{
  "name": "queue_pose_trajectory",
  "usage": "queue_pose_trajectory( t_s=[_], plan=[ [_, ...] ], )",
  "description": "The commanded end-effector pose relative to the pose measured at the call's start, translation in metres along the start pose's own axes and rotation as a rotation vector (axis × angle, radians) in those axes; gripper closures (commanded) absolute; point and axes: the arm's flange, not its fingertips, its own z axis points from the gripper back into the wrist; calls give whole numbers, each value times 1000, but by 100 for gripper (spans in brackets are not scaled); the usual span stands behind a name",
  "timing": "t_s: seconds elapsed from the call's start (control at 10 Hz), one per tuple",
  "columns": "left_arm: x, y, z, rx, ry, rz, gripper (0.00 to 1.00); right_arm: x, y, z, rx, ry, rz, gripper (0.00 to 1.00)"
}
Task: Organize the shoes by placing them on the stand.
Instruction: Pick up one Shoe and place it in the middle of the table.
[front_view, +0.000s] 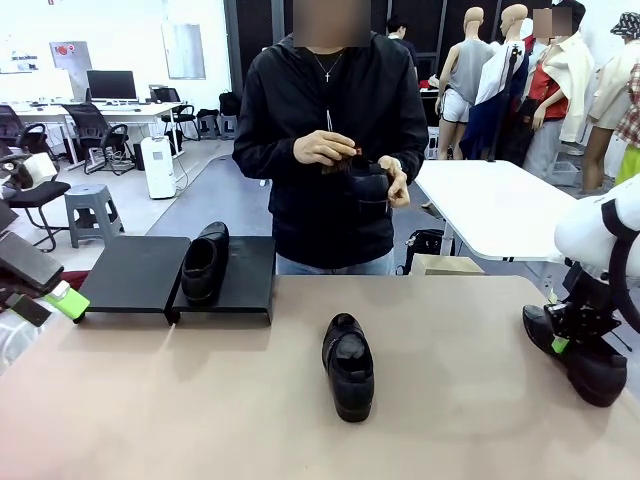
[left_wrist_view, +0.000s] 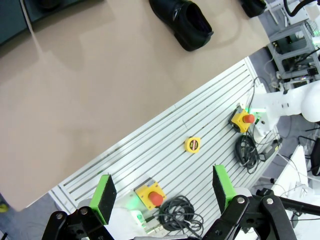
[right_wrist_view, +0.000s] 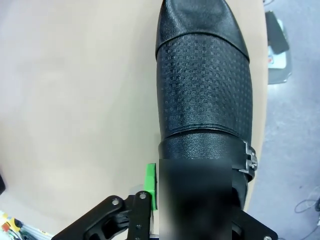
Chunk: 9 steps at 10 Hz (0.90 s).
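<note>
One black glossy shoe (front_view: 205, 262) lies on the right half of the low black stand (front_view: 135, 272) at the far left of the table. A second shoe (front_view: 348, 365) (left_wrist_view: 182, 22) sits mid-table, toe away from me. A person across the table holds a third shoe (front_view: 366, 180) in one hand and a brush in the other. At the right edge, my right gripper (front_view: 568, 335) (right_wrist_view: 160, 192) is shut on the middle of a fourth shoe (front_view: 590, 365) (right_wrist_view: 202, 75); one green pad (right_wrist_view: 151, 185) presses its side. My left gripper (left_wrist_view: 164, 192) (front_view: 60, 298) hangs open off the table's left side, holding nothing.
The tan table (front_view: 200, 400) has free room between the shoes. Below its near edge is a slatted panel (left_wrist_view: 165, 135) with yellow emergency-stop boxes (left_wrist_view: 242, 120), a tape measure (left_wrist_view: 192, 144) and cables. A white table (front_view: 500, 205) stands behind the person.
</note>
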Motion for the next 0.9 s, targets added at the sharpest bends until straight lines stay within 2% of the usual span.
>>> queue_pose_trajectory(
  t_s=[0.0,0.3,0.4,0.6,0.7,0.8],
  plan=[
    [-2,2,-1,-15,-2,-9,0,3,-3,4,25,-18,20,100],
    [-2,2,-1,-15,-2,-9,0,-7,-6,20,21,-56,16,100],
    [-2,2,-1,-15,-2,-9,0,-25,2,50,51,-98,9,100],
    [-2,2,-1,-15,-2,-9,0,-84,32,115,96,-166,-1,100],
    [-2,2,-1,-15,-2,-9,0,-116,43,125,115,-129,-40,100],
    [-2,2,-1,-15,-2,-9,0,-135,41,123,147,-154,-19,100]
  ],
)
